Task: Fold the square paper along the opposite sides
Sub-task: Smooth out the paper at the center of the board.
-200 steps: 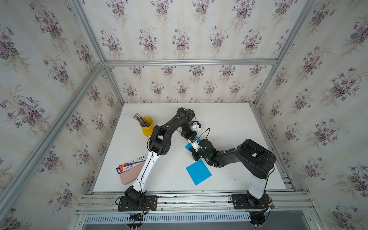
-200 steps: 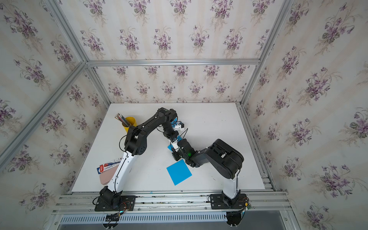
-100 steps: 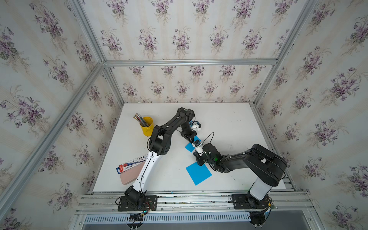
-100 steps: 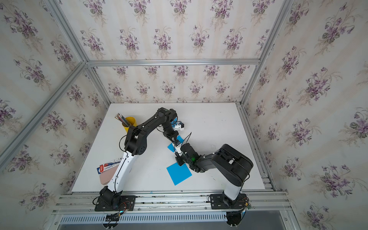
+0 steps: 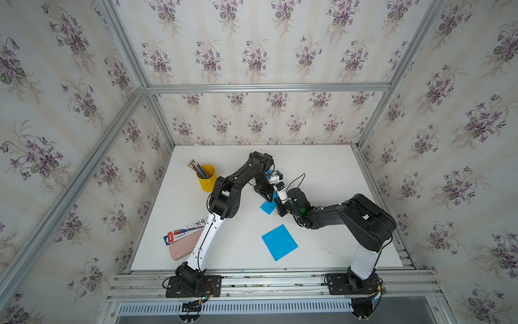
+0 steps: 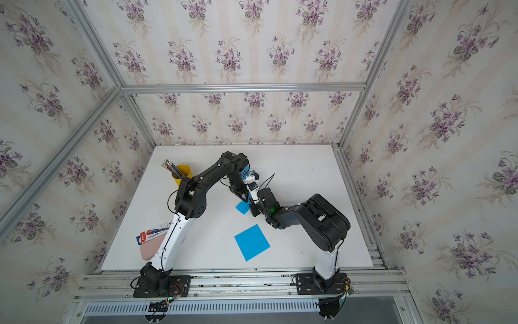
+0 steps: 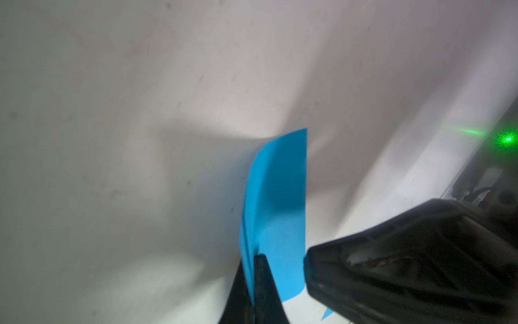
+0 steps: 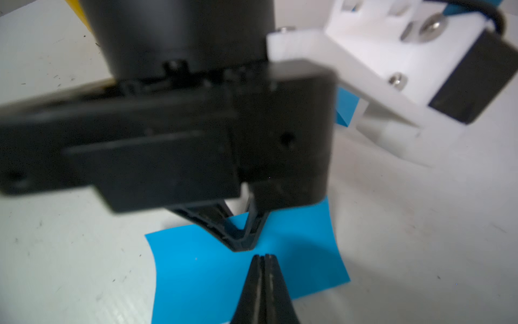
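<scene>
A blue square paper (image 5: 267, 207) (image 6: 242, 207) lies mid-table, with one edge lifted and curled. My left gripper (image 5: 270, 198) (image 7: 253, 258) is shut on that raised edge; the blue paper (image 7: 280, 196) stands between its fingers. My right gripper (image 5: 280, 209) (image 8: 265, 256) is shut with nothing between its jaws. Its tips are just over the paper (image 8: 196, 275), close to the left gripper (image 8: 241, 246). Whether they touch the sheet I cannot tell. Nearer the front, a second blue square paper (image 5: 279, 242) (image 6: 252, 242) rests flat, apart from both grippers.
A yellow cup of pencils (image 5: 207, 176) stands at the back left of the white table (image 5: 322, 174). A pink case (image 5: 182, 249) and a red-and-white pack (image 5: 185, 232) lie at the front left, beside the left arm. Metal rails edge the table.
My right gripper dipped toward the table's front half a second ago and has since moved back beside the left gripper. The left gripper has kept its hold on the paper.
</scene>
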Motion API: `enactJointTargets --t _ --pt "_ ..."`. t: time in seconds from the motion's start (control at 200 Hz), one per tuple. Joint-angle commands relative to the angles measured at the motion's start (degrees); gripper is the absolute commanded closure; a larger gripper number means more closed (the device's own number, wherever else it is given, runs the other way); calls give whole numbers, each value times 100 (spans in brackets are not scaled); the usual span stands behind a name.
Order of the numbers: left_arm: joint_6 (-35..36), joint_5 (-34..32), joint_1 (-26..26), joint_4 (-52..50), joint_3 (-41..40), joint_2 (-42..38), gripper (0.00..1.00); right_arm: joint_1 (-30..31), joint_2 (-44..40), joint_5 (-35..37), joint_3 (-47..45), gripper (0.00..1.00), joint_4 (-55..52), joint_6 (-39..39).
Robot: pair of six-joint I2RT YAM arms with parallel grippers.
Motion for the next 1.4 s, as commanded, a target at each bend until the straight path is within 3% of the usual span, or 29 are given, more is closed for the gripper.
enactJointTargets --t 0.0,0.495,1.049,1.249,1.394 --pt "15 -196 -6 -16 -44 -5 100 -24 148 -141 46 100 194 -38" --pt "15 -162 -10 -16 -41 2 100 -24 597 -310 334 100 -201 -21" --pt "-79 -269 -6 2 -7 73 100 1 -270 269 -632 100 -545 145" --pt "-112 -246 -32 3 -39 75 100 3 -723 60 -897 100 22 31" --pt "-90 -260 -58 2 -84 65 100 115 -609 -135 -760 100 615 -181"
